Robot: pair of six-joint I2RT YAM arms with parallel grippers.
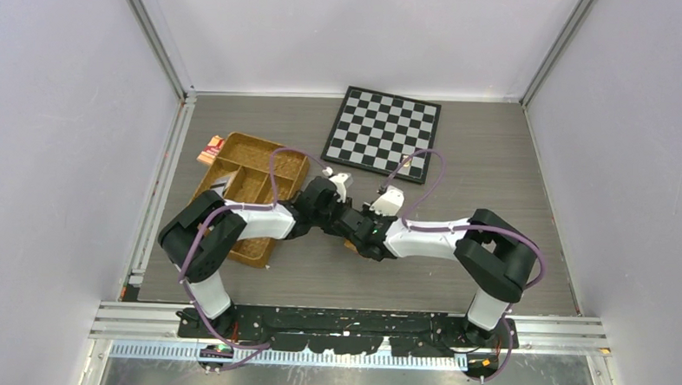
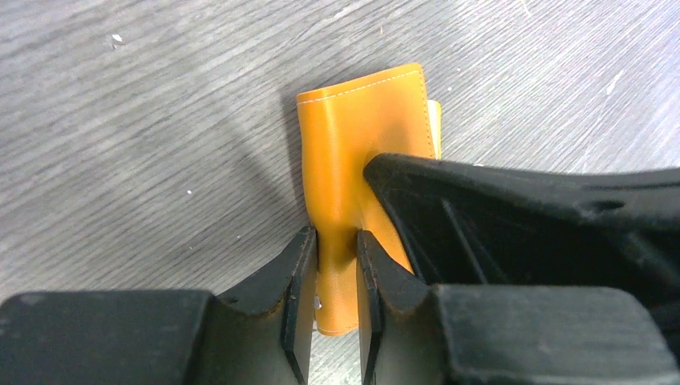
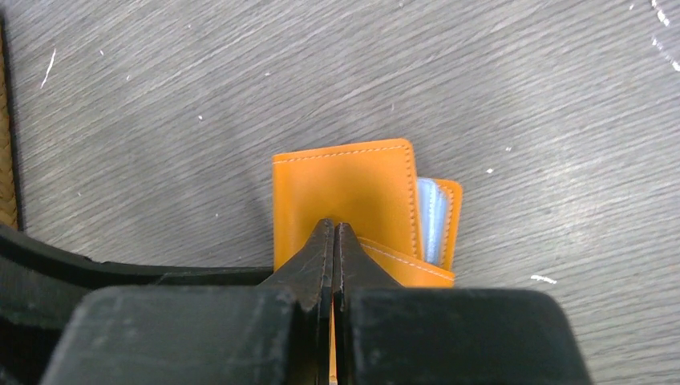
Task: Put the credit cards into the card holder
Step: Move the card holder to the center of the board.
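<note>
At the middle of the table (image 1: 495,164), seen from above, the left arm (image 1: 250,216) and the right arm (image 1: 431,235) meet wrist to wrist between the brown woven tray (image 1: 235,149) and the chessboard (image 1: 382,129). Their fingers and whatever they hold are hidden under the wrists in this view. From the left wrist, the orange card holder (image 2: 361,120) lies on the grey wood. The left gripper (image 2: 337,241) is clamped on its near end, one finger on each side of a pinched-up fold of leather. A black finger of the other arm comes in from the right and touches the cover. From the right wrist, the right gripper (image 3: 334,228) has its fingers together, tips resting on the holder's top leaf. Whether they nip any leather, I cannot tell. At the holder's right edge, a light blue card (image 3: 429,216) shows as a narrow strip between two orange leaves, so at least one card sits inside. No silver-grey card is visible anywhere. The step in hand looks like seating that card or pressing the holder shut. The next move probably calls for opening both grippers to let go without dragging the holder or working the card back out.
</note>
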